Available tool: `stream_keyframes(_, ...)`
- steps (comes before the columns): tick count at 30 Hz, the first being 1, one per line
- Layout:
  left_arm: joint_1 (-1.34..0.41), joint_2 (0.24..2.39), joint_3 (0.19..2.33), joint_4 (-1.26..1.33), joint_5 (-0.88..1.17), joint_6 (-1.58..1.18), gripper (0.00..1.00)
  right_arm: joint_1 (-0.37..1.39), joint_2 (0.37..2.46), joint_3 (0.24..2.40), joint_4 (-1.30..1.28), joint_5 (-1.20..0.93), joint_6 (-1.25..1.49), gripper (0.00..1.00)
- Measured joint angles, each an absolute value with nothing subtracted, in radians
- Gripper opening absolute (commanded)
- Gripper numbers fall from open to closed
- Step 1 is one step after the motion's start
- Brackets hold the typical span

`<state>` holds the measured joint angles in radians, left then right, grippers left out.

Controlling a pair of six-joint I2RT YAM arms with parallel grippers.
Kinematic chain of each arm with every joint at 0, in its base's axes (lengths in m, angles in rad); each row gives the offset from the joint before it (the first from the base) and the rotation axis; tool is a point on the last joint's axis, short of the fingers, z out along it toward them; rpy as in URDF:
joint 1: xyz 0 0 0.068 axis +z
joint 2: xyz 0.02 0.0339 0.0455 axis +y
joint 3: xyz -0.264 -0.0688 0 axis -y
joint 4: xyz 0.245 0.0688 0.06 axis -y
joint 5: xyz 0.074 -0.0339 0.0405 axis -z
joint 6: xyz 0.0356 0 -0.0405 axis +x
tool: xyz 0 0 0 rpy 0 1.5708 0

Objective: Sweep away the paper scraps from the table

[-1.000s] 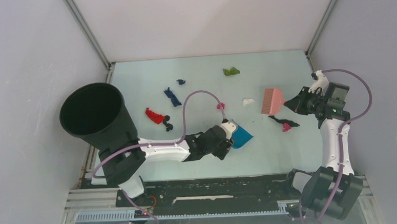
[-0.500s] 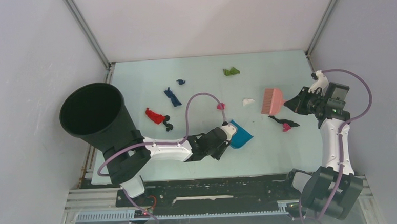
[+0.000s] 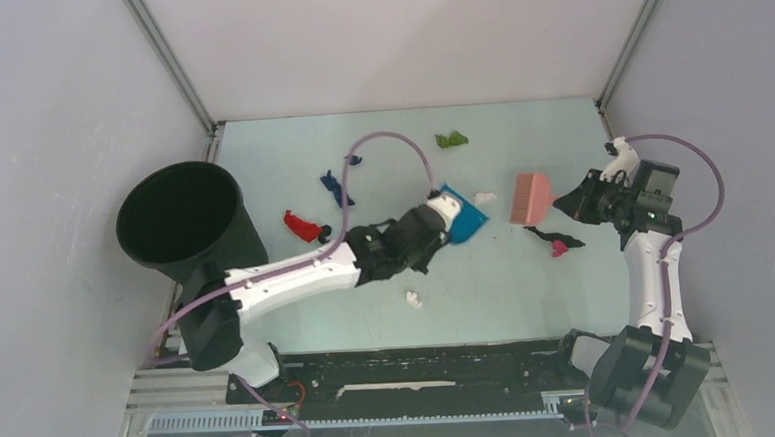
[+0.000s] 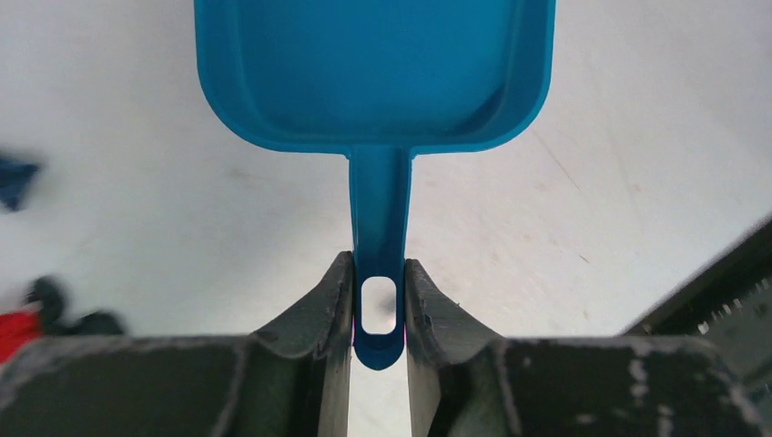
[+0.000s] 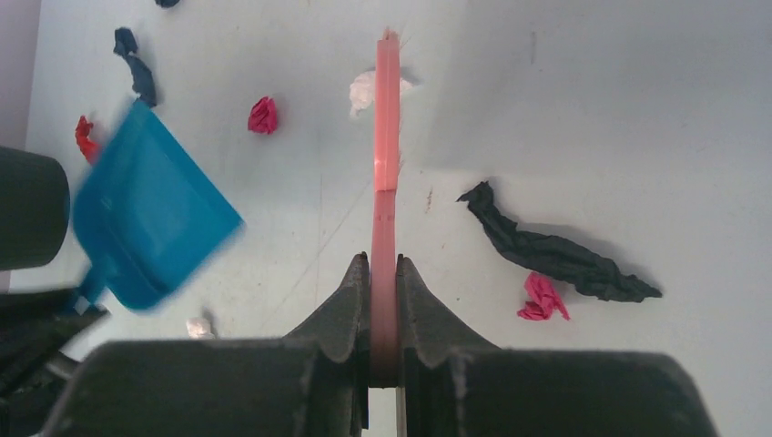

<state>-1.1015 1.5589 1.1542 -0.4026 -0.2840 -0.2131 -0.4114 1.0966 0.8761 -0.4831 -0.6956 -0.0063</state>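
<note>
My left gripper (image 3: 436, 219) is shut on the handle of the blue dustpan (image 3: 463, 219), which it holds at mid-table; the left wrist view shows the handle (image 4: 379, 273) pinched between the fingers. My right gripper (image 3: 574, 205) is shut on the pink brush (image 3: 531, 197), whose handle (image 5: 385, 228) runs between the jaws. Paper scraps lie around: green (image 3: 450, 139), dark blue (image 3: 336, 188), red (image 3: 301, 225), white (image 3: 484, 198), black (image 3: 548, 235), magenta (image 3: 559, 249) and a small white one (image 3: 413, 298). Another magenta scrap (image 5: 262, 115) lies beside the dustpan (image 5: 150, 218).
A tall black bin (image 3: 182, 224) stands at the table's left edge. The pale green table (image 3: 528, 296) has a black rail (image 3: 421, 362) along its near edge. Grey walls close the other sides. The left arm's purple cable (image 3: 389, 138) arcs over the far middle.
My left arm has carried the dustpan away from the near edge toward the brush. A small white scrap now shows where the left gripper was. The right arm and brush have stayed still.
</note>
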Motion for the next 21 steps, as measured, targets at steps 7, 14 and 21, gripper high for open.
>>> stream_keyframes(7,-0.845,1.466,1.258,-0.592,-0.386,-0.283,0.00,-0.117,1.108,0.956,-0.554,-0.617,-0.033,0.00)
stream_keyframes(14,-0.684,1.224,1.062,-0.579,-0.493,-0.333,0.00,0.233,1.258,1.149,-0.621,-0.683,-0.089,0.00)
stream_keyframes(21,-0.688,1.055,0.977,-0.464,-0.691,-0.294,0.00,0.417,1.567,1.318,-0.544,-0.850,0.062,0.00)
